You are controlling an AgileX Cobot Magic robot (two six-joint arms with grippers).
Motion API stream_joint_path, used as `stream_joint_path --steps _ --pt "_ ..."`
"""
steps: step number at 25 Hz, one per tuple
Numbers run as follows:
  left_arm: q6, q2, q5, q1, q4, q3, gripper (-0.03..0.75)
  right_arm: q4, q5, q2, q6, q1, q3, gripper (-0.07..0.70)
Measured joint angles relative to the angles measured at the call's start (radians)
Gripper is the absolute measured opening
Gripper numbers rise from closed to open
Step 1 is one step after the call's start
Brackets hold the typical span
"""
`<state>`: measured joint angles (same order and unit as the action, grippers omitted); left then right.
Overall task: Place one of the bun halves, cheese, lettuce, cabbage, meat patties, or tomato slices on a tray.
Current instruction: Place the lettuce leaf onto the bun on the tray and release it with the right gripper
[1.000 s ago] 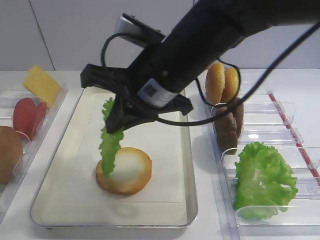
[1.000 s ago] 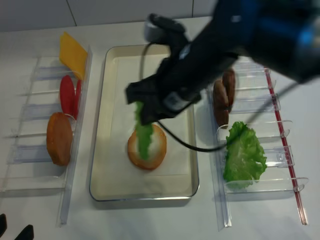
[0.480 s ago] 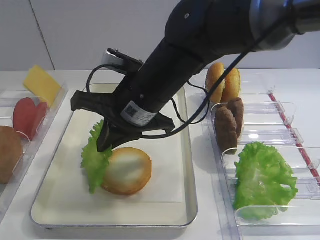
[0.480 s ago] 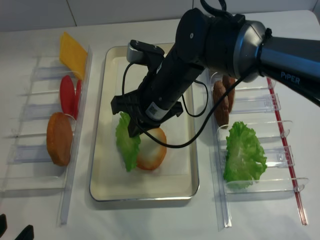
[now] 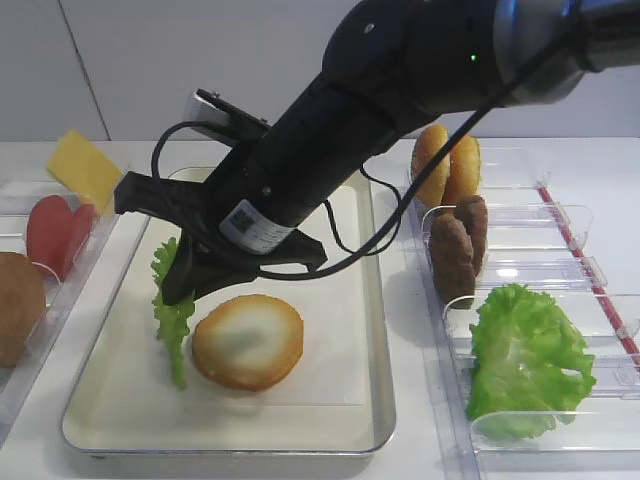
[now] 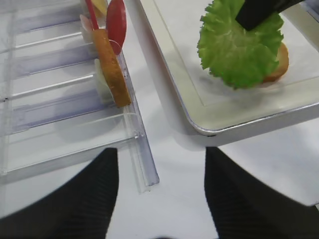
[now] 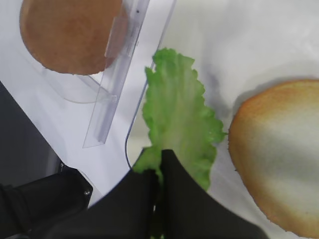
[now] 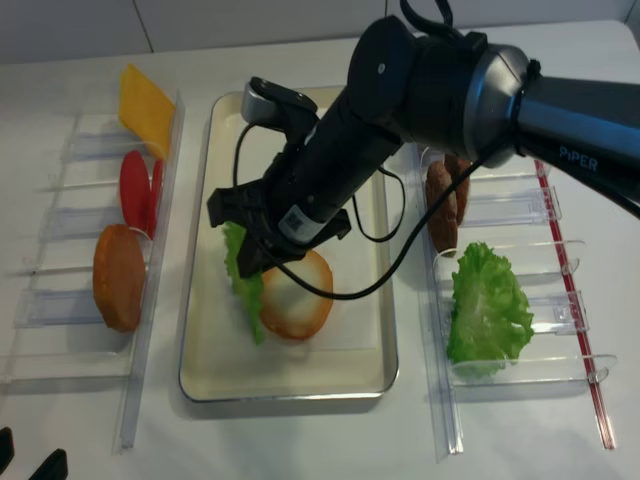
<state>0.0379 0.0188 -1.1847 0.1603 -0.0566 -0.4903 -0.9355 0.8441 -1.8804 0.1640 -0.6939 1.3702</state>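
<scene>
- My right gripper [image 7: 160, 164] has its jaws pressed together, pinching the top edge of the lettuce [image 5: 172, 310]; the leaf hangs edge-on below them, over the left part of the tray [image 5: 110, 400].
- My left gripper's jaws: only two dark shapes at the bottom of the left wrist view, parked outside the tray, and they're part open.
- Far left bins [image 5: 50, 300]: cheese [image 5: 82, 168], tomato slices [image 5: 55, 232] and a bun [image 5: 18, 305], all untouched, well apart from my grip.
- Lettuce tip looks at or just above the paper liner, just beside the bun half [image 5: 247, 340] lying flat in the tray, on its left. Touching the bun or not: can't tell.
- Right bins [image 5: 560, 300]: more bun halves [image 5: 445, 165], meat patties [image 5: 458, 248], big leafy bunch [image 5: 525, 360]. Not in play.
- Risk 1: the leaf is vertical. If I let go here it can flop either way. Left means draped over the tray rim, since it hangs close to that wall.
- Risk 2: it may stick to the jaws on release and lift back out with me.
- Risk 3: lowering further could shove the bun half sideways if the leaf folds against it.
- My call: lay it down towards the bun before opening.
</scene>
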Motion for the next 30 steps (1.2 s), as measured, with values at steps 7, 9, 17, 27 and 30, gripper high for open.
stream_joint_path --steps 7,9,17,27,30 --pt "0.0 0.0 0.0 0.0 0.0 0.0 0.361 0.012 -0.007 -0.01 -0.006 -0.002 0.0 0.018" --pt "0.0 0.0 0.0 0.0 0.0 0.0 0.361 0.058 -0.011 -0.014 -0.038 -0.002 0.0 0.018" --pt "0.0 0.0 0.0 0.0 0.0 0.0 0.361 0.36 0.004 -0.013 -0.23 -0.002 0.0 0.018" --pt "0.0 0.0 0.0 0.0 0.0 0.0 0.361 0.46 0.011 -0.013 -0.294 -0.002 0.0 0.018" --pt "0.0 0.0 0.0 0.0 0.0 0.0 0.361 0.466 0.013 -0.013 -0.298 -0.002 0.0 0.018"
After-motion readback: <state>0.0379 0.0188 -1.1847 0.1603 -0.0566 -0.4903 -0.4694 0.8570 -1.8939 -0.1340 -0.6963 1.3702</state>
